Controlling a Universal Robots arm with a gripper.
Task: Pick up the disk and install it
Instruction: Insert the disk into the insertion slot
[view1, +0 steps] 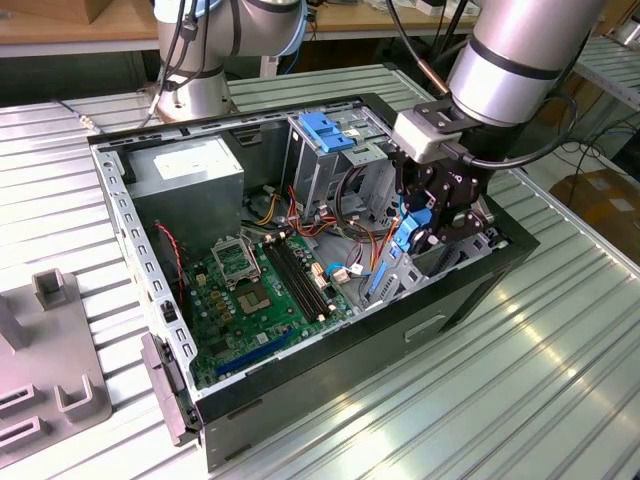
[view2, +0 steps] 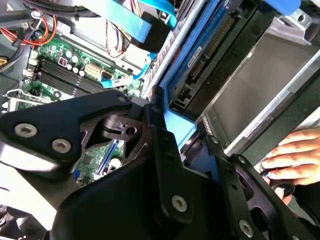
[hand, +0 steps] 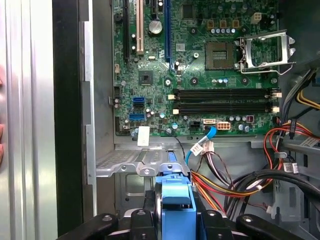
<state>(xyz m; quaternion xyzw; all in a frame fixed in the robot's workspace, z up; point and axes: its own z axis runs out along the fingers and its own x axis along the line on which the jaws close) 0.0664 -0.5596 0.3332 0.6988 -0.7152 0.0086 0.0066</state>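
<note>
The gripper (hand: 176, 218), jaws clamped on the disk (hand: 176, 193), holds it edge-up between them inside the computer case (view1: 470, 292).

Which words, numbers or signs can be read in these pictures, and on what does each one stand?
No text can be read.
Power supply label, exterior view: too small.
White sticker on the motherboard, first wrist view: blurred.
Cable tags, first wrist view: too small.
Edge label on the disk, second wrist view: blurred.
</note>
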